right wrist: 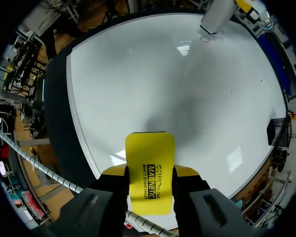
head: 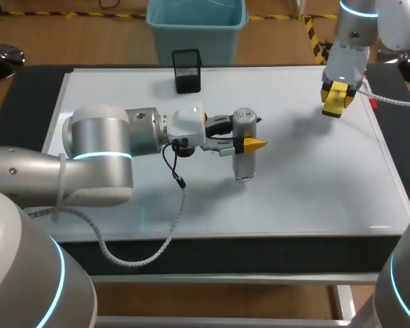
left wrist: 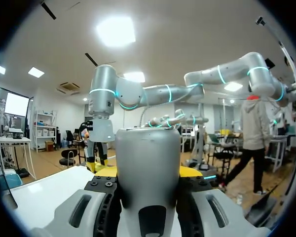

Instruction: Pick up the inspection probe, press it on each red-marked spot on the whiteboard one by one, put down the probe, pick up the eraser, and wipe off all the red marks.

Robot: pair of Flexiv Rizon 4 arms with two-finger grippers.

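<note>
The inspection probe (head: 244,154), a grey cylinder, stands upright over the middle of the whiteboard (head: 314,184) with its clear tip close above the surface. My left gripper (head: 250,141) is shut on it from both sides; in the left wrist view the probe (left wrist: 148,177) fills the gap between the fingers. The yellow eraser (head: 334,100) hangs above the board's far right part, and my right gripper (head: 335,104) is shut on it. In the right wrist view the eraser (right wrist: 149,170) sits between the fingers above the whiteboard (right wrist: 153,74). I see a small red ring on the board by the probe's tip.
A black mesh pen holder (head: 186,70) stands at the board's far edge, left of centre. A black cable (head: 174,167) dangles from my left wrist onto the board. A small red object (head: 373,103) lies by the board's right edge.
</note>
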